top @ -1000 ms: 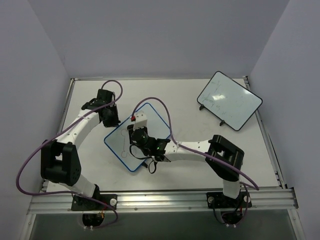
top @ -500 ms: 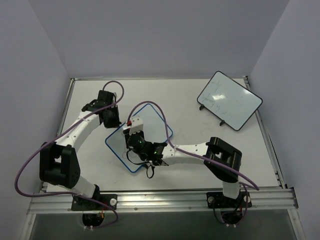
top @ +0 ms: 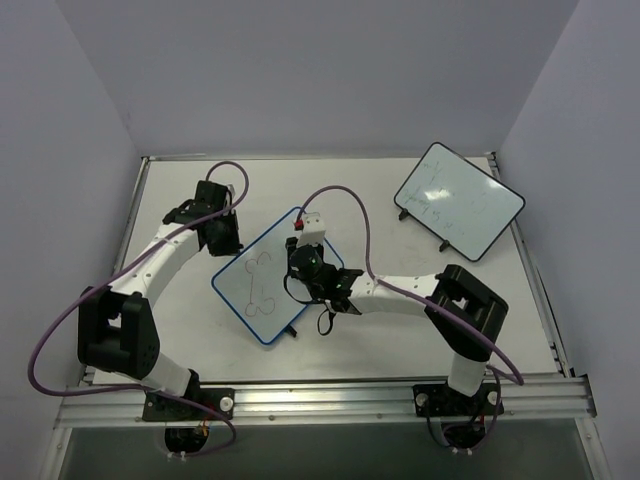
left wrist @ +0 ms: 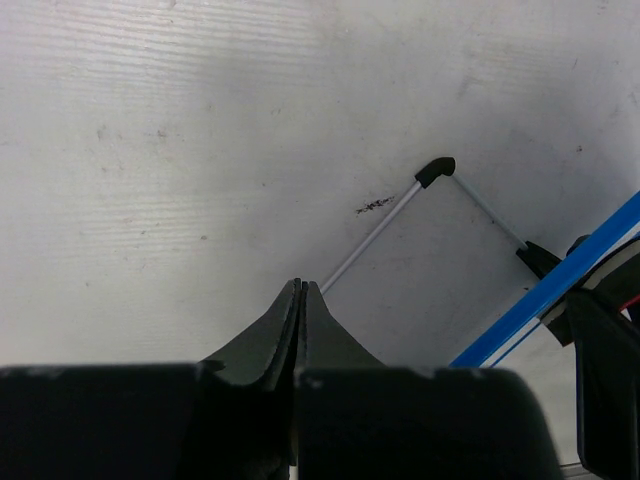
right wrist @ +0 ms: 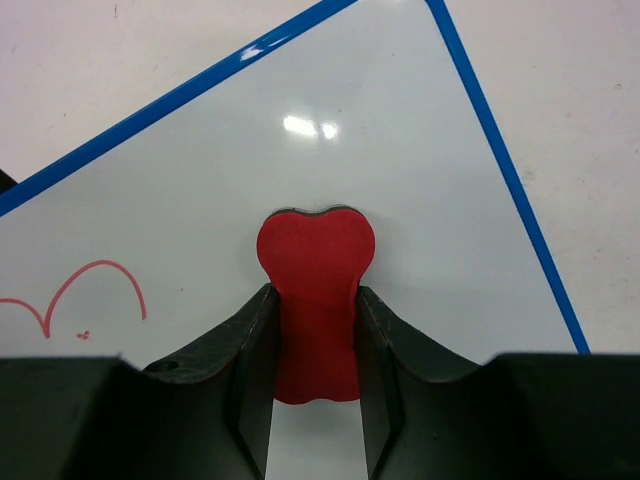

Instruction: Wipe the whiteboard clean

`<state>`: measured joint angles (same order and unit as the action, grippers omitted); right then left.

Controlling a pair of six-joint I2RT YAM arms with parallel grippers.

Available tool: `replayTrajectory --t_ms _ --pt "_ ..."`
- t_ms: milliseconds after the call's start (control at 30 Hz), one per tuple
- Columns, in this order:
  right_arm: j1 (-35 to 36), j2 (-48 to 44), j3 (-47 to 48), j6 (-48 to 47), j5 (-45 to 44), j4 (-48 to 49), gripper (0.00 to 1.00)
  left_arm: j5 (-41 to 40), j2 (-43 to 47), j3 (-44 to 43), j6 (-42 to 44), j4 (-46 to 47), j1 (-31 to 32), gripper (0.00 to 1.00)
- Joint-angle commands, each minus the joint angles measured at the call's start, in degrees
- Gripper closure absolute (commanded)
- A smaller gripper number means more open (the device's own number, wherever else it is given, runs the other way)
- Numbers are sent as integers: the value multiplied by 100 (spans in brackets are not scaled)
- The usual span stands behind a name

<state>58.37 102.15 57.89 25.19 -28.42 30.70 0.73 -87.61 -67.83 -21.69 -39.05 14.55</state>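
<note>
The blue-framed whiteboard [top: 256, 262] lies mid-table with a red looped drawing [top: 262, 287] on its left half. My right gripper [top: 307, 262] is over the board's right part, shut on a red eraser [right wrist: 315, 262] whose pad rests against the white surface. In the right wrist view the blue frame [right wrist: 503, 172] runs to the right and a red arc [right wrist: 96, 282] shows at the left. My left gripper [top: 222, 236] is shut and empty beside the board's upper-left edge. In the left wrist view its tips [left wrist: 300, 285] are over bare table near the board's wire foot [left wrist: 435, 170].
A black-framed whiteboard [top: 458, 200] with faint marks stands at the back right. The table's side rails [top: 548, 300] and the grey walls bound the area. Purple cables loop over both arms.
My right gripper has swept with the eraser from the board's left-middle to its right side, uncovering the red drawing. The left arm has barely moved.
</note>
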Motion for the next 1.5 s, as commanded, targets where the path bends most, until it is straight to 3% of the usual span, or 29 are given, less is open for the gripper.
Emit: replayTrajectory --t_ms 0,467,833,1467 --pt "-19 51 -15 -93 -40 -486 76 146 192 25 104 213 40 98" --pt "833 762 1066 -322 -154 -793 77 208 280 60 148 257 92 98" --pt "1256 921 1216 -278 -163 -820 77 252 289 60 148 284 127 98" --pt "-53 236 531 -190 -84 -1039 77 287 403 121 148 310 180 98"
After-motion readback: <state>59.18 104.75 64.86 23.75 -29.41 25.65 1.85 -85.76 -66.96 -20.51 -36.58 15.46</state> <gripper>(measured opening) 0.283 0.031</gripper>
